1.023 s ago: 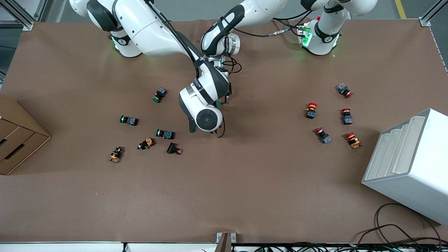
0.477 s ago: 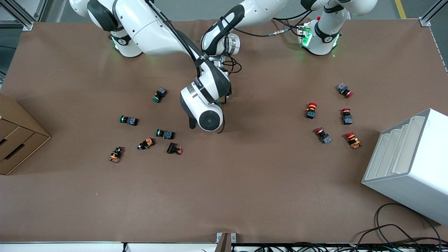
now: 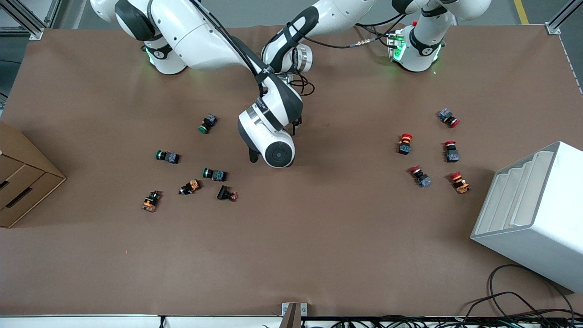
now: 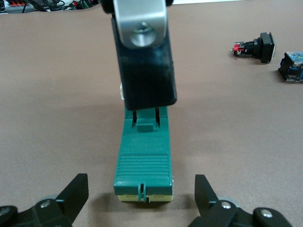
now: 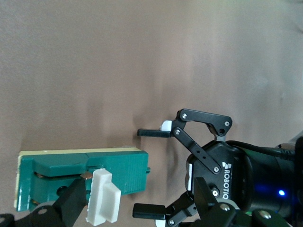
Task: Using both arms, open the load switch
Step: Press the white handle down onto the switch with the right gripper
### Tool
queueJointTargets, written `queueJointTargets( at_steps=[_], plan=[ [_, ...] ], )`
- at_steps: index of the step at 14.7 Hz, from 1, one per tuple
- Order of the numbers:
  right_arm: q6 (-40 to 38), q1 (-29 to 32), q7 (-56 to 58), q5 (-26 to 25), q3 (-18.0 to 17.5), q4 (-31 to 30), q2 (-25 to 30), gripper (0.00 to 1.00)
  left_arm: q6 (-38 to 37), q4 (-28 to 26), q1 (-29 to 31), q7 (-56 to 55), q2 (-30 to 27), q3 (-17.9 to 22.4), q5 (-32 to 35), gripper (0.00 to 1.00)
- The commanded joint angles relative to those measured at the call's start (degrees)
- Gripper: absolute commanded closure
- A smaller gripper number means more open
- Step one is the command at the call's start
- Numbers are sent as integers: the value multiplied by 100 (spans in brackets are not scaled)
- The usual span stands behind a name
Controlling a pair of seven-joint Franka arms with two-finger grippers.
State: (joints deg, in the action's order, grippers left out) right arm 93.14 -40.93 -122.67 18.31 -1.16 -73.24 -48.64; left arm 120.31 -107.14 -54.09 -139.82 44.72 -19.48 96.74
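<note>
The load switch [image 4: 144,165] is a dark-green block lying flat on the brown table, under both hands near the table's middle. In the front view the right arm's wrist [image 3: 268,132] hides it. My left gripper [image 4: 141,191] is open, with its fingers on either side of the switch's ribbed end [image 5: 118,172]. My right gripper [image 5: 140,198] is above the switch and open. The white tab [image 5: 104,198] stands up beside one of its fingers, and the other finger is well apart. One right finger [image 4: 144,61] covers the switch's tab end in the left wrist view.
Green-capped push buttons [image 3: 214,174] lie scattered toward the right arm's end, and red-capped ones [image 3: 419,175] toward the left arm's end. A cardboard box [image 3: 23,173] and a white rack [image 3: 533,214] stand at the table's two ends.
The right arm's wrist has shifted a little toward the left arm's end, covering the green sliver of the switch that showed before. The left arm has hardly moved.
</note>
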Motion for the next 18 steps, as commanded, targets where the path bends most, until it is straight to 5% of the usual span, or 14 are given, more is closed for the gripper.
queueJointTargets(
  at_steps=[1, 18],
  plan=[
    [-68, 24, -20, 225, -69, -24, 12, 0, -43, -44, -32, -89, -34, 14, 126, 1],
    [-15, -301, -2, 243, -122, -235, -41, 0, -34, -70, 30, 324, -25, 23, 64, 1]
  ],
)
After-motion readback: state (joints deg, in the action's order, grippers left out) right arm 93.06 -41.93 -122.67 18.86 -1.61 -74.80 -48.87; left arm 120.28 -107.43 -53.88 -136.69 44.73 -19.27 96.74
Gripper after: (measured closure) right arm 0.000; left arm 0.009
